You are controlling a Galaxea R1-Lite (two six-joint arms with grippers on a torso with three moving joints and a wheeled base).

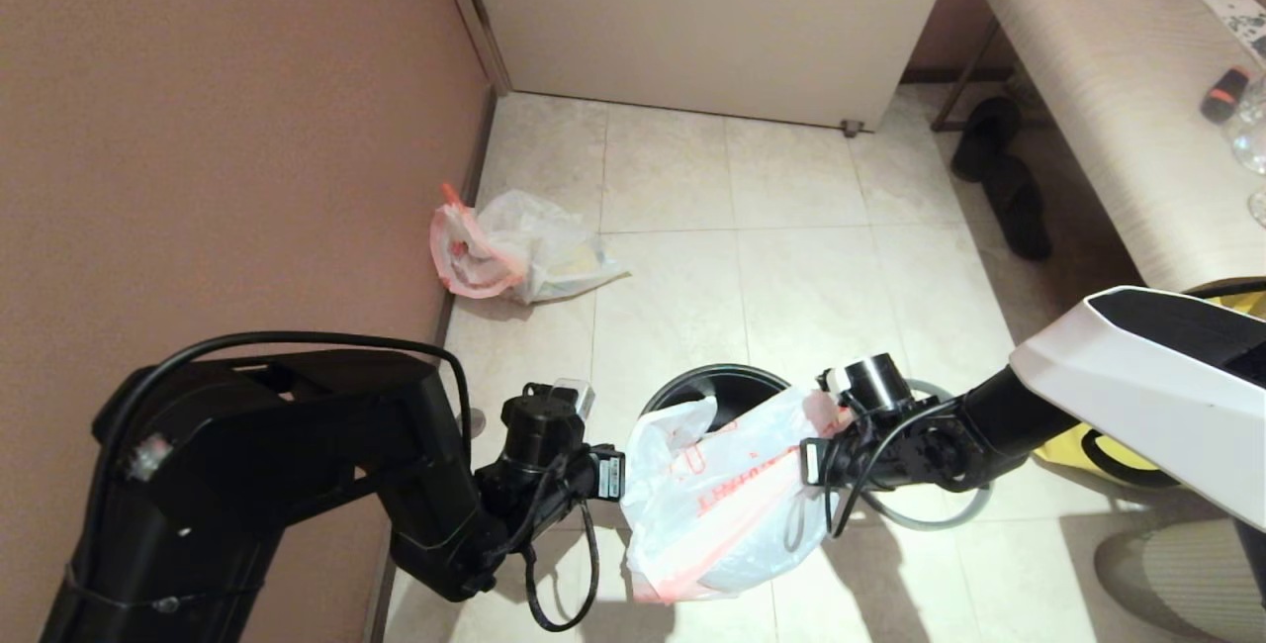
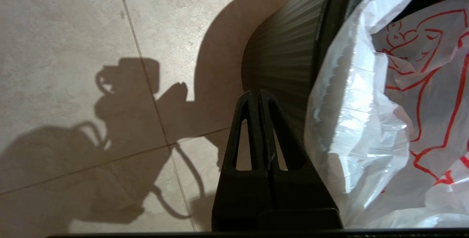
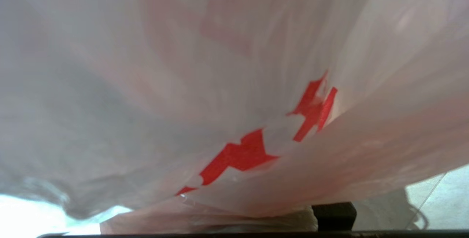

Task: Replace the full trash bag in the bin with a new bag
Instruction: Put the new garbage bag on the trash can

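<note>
Item one: the new bag (image 1: 707, 495), thin translucent white plastic with pink-red handles and red line print, nothing showing through. I see it draped over the near side of the bin's mouth and hanging down its front toward me.

Item two: the bin (image 1: 722, 388), small, round, glossy black plastic, standing on the pale tiled floor (image 1: 791, 257); only the far arc of its opening shows past the bag. Its loose grey ring (image 1: 925, 514) lies on the floor just beside it, under my right arm.

Item three: the right gripper (image 1: 809, 462), at the bag's right edge, fingers clamped on the plastic (its wrist camera is filled with white film and red print).

Item four: the left gripper (image 2: 256, 97), at the bag's left edge beside the bin's ribbed wall, fingers pressed together with nothing between them.

Item five: the full trash bag (image 1: 519, 247), lumpy translucent white plastic with pink-red handles and something yellowish inside, lying on the floor against the brown wall (image 1: 227, 138), well apart from the bin.
</note>
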